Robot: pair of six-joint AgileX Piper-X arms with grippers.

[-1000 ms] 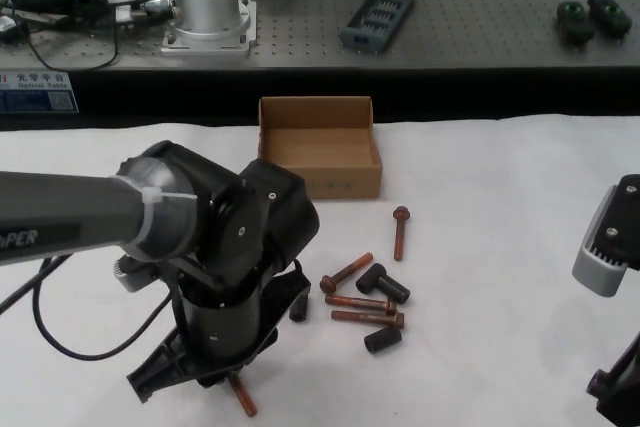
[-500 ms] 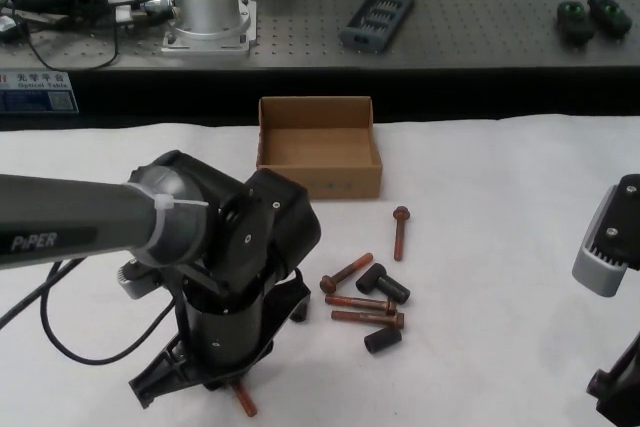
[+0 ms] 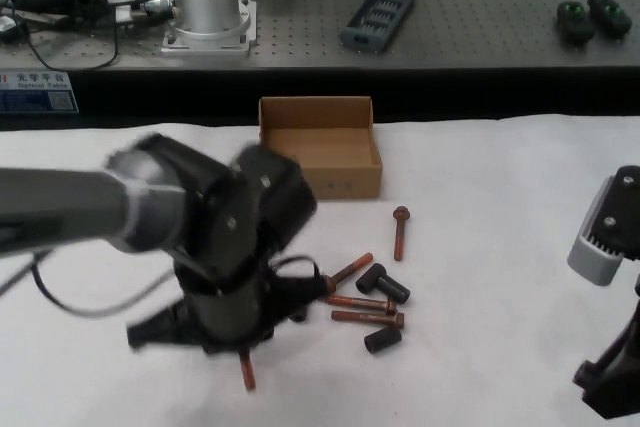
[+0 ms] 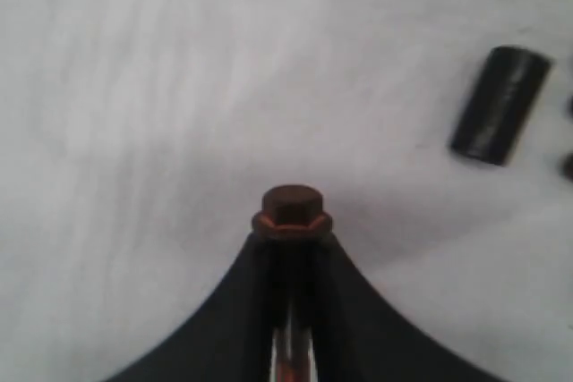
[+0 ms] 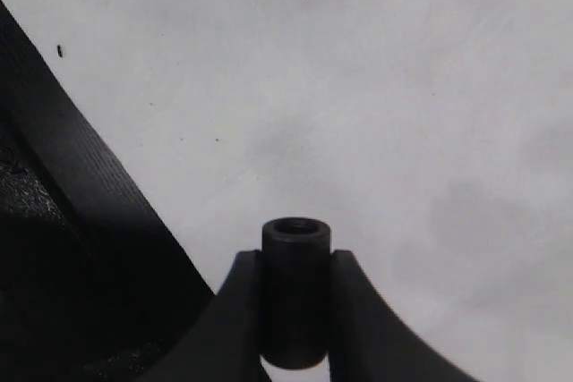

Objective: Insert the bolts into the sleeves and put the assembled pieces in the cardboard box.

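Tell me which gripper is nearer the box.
Left. Left gripper hangs in front of the box, slightly leftward; right gripper is far off toward the near right corner.

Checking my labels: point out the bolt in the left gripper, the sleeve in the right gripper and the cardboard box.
bolt (image 4: 291, 207): left wrist view, on its hex head.
sleeve (image 5: 296, 297): right wrist view, middle of its side.
cardboard box (image 3: 350, 183): high view, on its front wall.

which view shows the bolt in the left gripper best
The left wrist view: the bolt sits close up, head and shank clamped in the left gripper. The high view gives just its lower end poking out under the arm. The right wrist view looks at the sleeve in the right gripper instead.
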